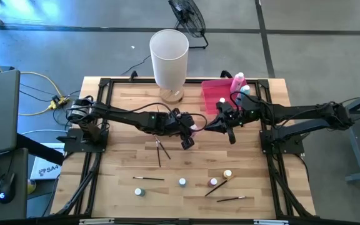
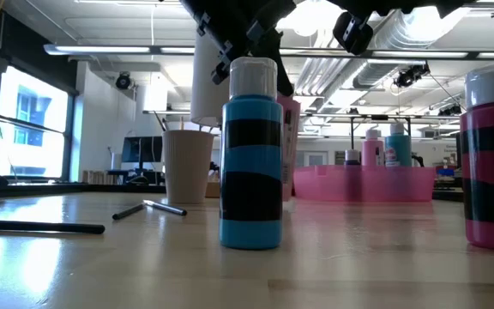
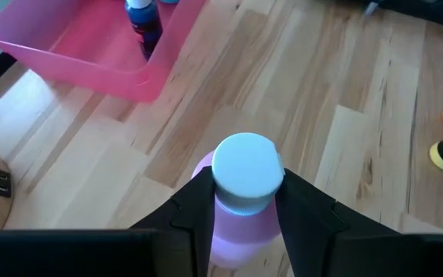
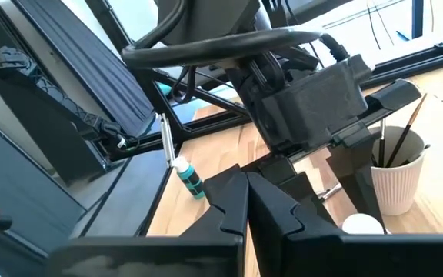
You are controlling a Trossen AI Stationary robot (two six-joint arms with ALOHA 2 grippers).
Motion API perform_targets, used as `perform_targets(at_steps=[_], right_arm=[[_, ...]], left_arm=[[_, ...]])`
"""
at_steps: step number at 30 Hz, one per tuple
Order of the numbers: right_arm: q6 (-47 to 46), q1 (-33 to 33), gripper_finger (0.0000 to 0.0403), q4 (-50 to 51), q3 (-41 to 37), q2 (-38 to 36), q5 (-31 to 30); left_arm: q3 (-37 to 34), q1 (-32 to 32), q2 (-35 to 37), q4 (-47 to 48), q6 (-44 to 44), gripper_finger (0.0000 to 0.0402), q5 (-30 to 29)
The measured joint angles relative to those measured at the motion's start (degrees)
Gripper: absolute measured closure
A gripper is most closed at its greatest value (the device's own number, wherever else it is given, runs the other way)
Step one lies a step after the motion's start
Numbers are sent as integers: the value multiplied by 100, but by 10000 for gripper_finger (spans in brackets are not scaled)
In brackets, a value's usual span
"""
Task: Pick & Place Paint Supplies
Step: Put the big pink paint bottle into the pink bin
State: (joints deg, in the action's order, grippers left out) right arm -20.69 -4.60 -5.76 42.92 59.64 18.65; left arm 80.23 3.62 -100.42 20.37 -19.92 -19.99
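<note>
My left claw (image 3: 242, 211) grips a pale pink bottle (image 3: 241, 231) with a round white cap, standing on the wooden surface (image 3: 344, 115). My right claw (image 4: 246, 201) is closed and empty.

Bright, even light falls from ceiling strip lamps (image 2: 127, 49) and from windows (image 2: 24, 120) at the side of the room, laying soft pale glare on the wooden table (image 2: 144, 266). At table height the teal bottle (image 2: 250, 154) is sharp, while the room behind goes soft. The wrist views are bright too, with dark claws in the foreground.
</note>
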Motion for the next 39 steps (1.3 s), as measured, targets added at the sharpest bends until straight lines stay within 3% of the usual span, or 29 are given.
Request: perform_targets(at_steps=[30, 39], right_arm=[[1, 0, 401, 0, 0, 0, -4], [0, 0, 401, 1, 0, 1, -4]], left_arm=[[0, 2, 0, 80, 15, 283, -19], [0, 2, 20, 53, 15, 206, -78]])
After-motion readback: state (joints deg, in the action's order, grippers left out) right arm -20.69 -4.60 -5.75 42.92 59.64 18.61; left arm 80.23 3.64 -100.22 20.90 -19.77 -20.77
